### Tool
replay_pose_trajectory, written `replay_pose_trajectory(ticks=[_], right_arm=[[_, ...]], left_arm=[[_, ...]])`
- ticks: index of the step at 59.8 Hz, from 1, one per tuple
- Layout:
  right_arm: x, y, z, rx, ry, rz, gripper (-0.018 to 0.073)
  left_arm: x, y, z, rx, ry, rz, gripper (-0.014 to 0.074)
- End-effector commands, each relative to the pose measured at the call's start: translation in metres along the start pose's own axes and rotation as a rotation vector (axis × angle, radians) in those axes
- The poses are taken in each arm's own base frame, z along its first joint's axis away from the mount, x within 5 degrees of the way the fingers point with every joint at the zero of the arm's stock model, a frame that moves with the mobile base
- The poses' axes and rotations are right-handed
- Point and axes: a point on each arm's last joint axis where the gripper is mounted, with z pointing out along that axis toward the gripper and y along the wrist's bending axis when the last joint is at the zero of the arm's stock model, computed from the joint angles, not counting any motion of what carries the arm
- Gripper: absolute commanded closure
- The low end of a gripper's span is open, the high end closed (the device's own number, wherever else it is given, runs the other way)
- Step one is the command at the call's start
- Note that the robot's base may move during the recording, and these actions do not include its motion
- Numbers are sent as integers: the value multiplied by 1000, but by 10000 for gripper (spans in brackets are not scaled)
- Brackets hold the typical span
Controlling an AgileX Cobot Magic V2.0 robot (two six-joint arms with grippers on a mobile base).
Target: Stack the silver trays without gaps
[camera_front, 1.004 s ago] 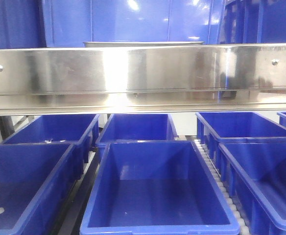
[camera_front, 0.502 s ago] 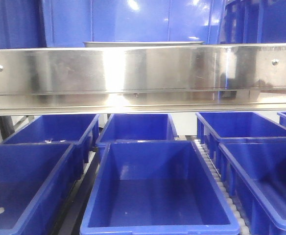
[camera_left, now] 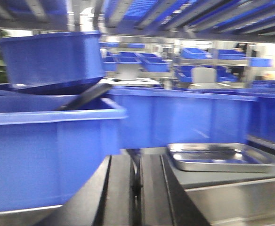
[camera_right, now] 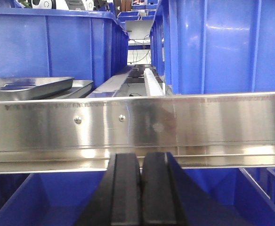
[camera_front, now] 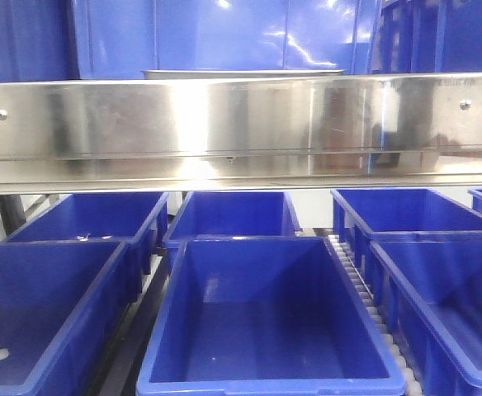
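A silver tray point(camera_left: 220, 157), shallow and shiny, lies on the grey shelf to the right of my left gripper point(camera_left: 137, 162). That gripper is shut and empty, close to a blue bin point(camera_left: 48, 150) on its left. In the right wrist view, silver trays point(camera_right: 27, 87) rest at the left behind the steel rail point(camera_right: 184, 122), and a second rim point(camera_right: 81, 86) shows beside the nearer one. My right gripper point(camera_right: 141, 157) is shut and empty, just below the rail. In the front view only a thin tray edge point(camera_front: 241, 73) shows above the rail point(camera_front: 241, 128).
Open blue bins point(camera_front: 266, 322) fill the lower level under the rail. Taller blue bins point(camera_right: 222, 47) stand on the shelf beside and behind the trays. A white roller strip point(camera_front: 373, 313) runs between the lower bins.
Only the light reflections on the back bins and the rail have shifted slightly. The tray edge and the bins stay where they were.
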Motion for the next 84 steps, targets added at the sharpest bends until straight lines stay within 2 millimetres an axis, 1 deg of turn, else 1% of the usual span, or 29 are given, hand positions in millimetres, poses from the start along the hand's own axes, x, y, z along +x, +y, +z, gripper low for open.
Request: replay_pose_trajectory(ticks=[1, 6, 11, 13, 18, 25, 29, 34, 44, 50, 55, 59, 64, 84], right_arm=[[-3, 0, -1, 6, -37, -2, 641], [-3, 0, -1, 6, -37, -2, 641], [-3, 0, -1, 6, -37, -2, 641], [-3, 0, -1, 6, -37, -2, 641], [-3, 0, -1, 6, -37, -2, 641], [-3, 0, -1, 6, -37, -2, 641], [-3, 0, -1, 6, -37, -2, 641], [-3, 0, -1, 6, -37, -2, 641], [-3, 0, -1, 6, -37, -2, 641], [-3, 0, -1, 6, -37, -2, 641], [-3, 0, -1, 6, -37, -2, 641], [-3, 0, -1, 6, -37, -2, 641], [-3, 0, -1, 6, -37, -2, 641], [-3, 0, -1, 6, -37, -2, 641]], left_arm=[[-2, -4, -3, -44, -21, -33, 603], [4, -12, -5, -97, 13, -81, 603], [14, -23, -2, -134, 44, -15, 603], [20, -28, 2, -131, 54, 35, 603], [39, -36, 13, -127, 65, 25, 603], [71, -33, 24, -194, 109, -44, 602], [90, -30, 29, -216, 143, -41, 602], [110, -25, 32, -239, 168, 5, 602], [142, -21, 36, -251, 205, 60, 602], [155, -20, 36, -228, 222, 84, 602], [162, -22, 37, -182, 212, 94, 602], [157, -25, 38, -133, 161, 99, 602], [157, -26, 39, -105, 155, 98, 602], [155, -23, 38, -172, 137, 69, 602]])
